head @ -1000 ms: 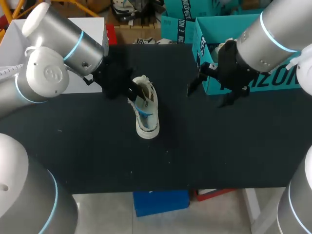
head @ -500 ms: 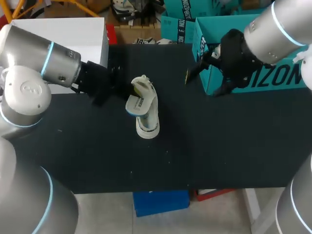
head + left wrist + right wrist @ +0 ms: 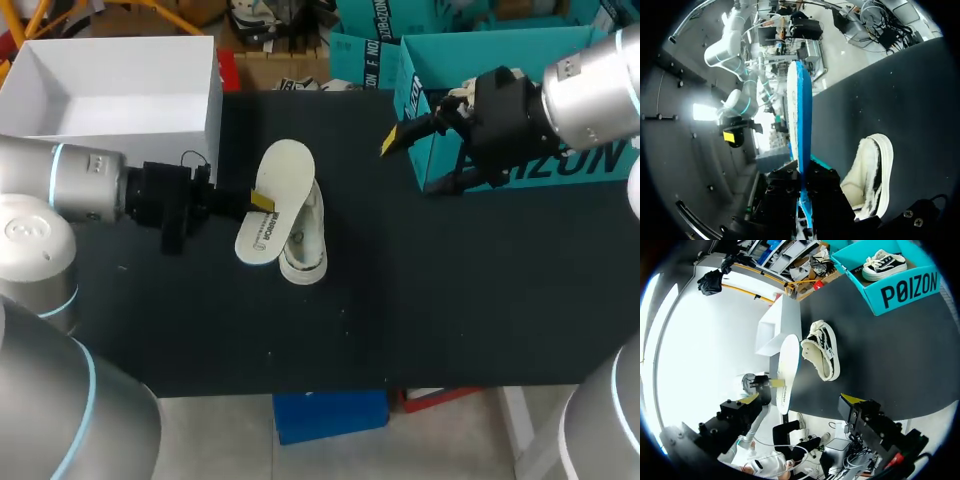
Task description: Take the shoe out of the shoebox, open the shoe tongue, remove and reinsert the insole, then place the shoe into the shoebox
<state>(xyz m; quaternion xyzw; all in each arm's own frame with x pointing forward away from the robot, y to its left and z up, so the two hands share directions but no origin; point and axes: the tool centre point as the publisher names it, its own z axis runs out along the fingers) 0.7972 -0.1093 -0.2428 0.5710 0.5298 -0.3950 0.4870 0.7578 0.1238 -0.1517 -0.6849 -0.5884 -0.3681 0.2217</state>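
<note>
A white low shoe [image 3: 305, 245] stands upright on the black table [image 3: 450, 300], mid-left. My left gripper [image 3: 258, 203] is shut on a white insole [image 3: 275, 195] with a blue underside, held out of the shoe and leaning over its left side. In the left wrist view the insole [image 3: 800, 115] stands edge-on between the fingers of the left gripper [image 3: 804, 176], with the fleece-lined shoe [image 3: 871, 172] beside it. My right gripper [image 3: 413, 165] hangs open near the teal shoebox [image 3: 415, 105], well right of the shoe. From the right wrist, the right gripper [image 3: 802, 398] faces the insole [image 3: 788, 362] and shoe [image 3: 822, 352].
An open white box [image 3: 110, 90] sits at the table's back left. Teal boxes [image 3: 905, 287] line the back right; one holds another dark-and-white sneaker [image 3: 884, 266]. Bare black table lies in front of and to the right of the shoe.
My left arm has drawn back to the left, pulling the insole out of the shoe until it is fully clear. My right gripper has risen a little near the teal box.
</note>
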